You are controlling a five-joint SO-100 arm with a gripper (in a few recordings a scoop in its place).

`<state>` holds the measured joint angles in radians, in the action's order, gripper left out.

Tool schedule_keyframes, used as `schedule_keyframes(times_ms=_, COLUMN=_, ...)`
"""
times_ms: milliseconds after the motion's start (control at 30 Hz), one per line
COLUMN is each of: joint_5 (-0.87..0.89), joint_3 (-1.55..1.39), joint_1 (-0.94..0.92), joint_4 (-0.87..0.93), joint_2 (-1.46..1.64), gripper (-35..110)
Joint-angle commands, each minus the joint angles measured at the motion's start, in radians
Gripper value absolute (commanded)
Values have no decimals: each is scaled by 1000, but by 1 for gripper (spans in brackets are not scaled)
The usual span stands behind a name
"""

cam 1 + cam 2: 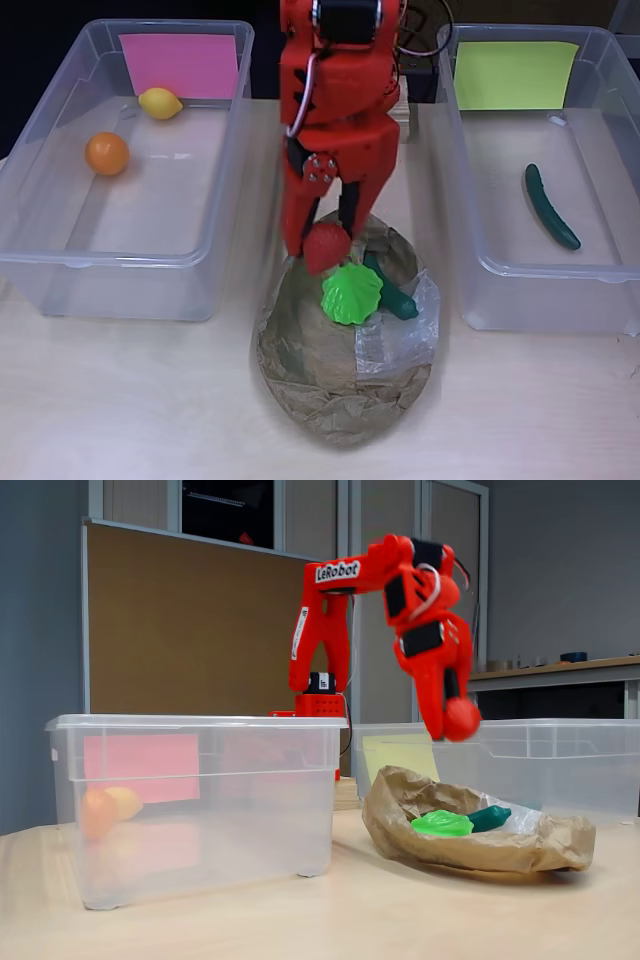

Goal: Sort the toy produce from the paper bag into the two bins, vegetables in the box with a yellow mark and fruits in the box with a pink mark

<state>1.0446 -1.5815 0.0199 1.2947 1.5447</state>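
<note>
One red toy fruit is clamped between the jaws of the gripper above the paper bag, and the pink-marked bin lies to its left in the overhead view.

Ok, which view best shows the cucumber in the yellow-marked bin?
The overhead view: the cucumber lies fully visible on the floor of the bin with the yellow mark, apart from its walls. In the fixed view that bin is seen side-on through cloudy plastic, and I cannot make the cucumber out there.
</note>
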Motion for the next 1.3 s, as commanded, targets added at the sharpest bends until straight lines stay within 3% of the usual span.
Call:
schedule_keyframes(times_ms=0, joint_5=-20, joint_3=-61, joint_1=-84, joint_4=54, joint_2=212, gripper=16)
schedule_keyframes(times_ms=333, joint_5=-117, joint_3=-179, joint_1=-509, joint_4=107, joint_2=442, gripper=17)
schedule_keyframes(times_ms=700, joint_5=-87, joint_3=-376, joint_1=-1028, joint_4=92, joint_2=301, gripper=17)
schedule_keyframes(times_ms=867, joint_5=-60, joint_3=-446, joint_1=-1100, joint_4=46, joint_2=236, gripper=20)
schedule_keyframes(times_ms=1267, joint_5=-49, joint_3=-497, joint_1=-1132, joint_4=25, joint_2=135, gripper=46)
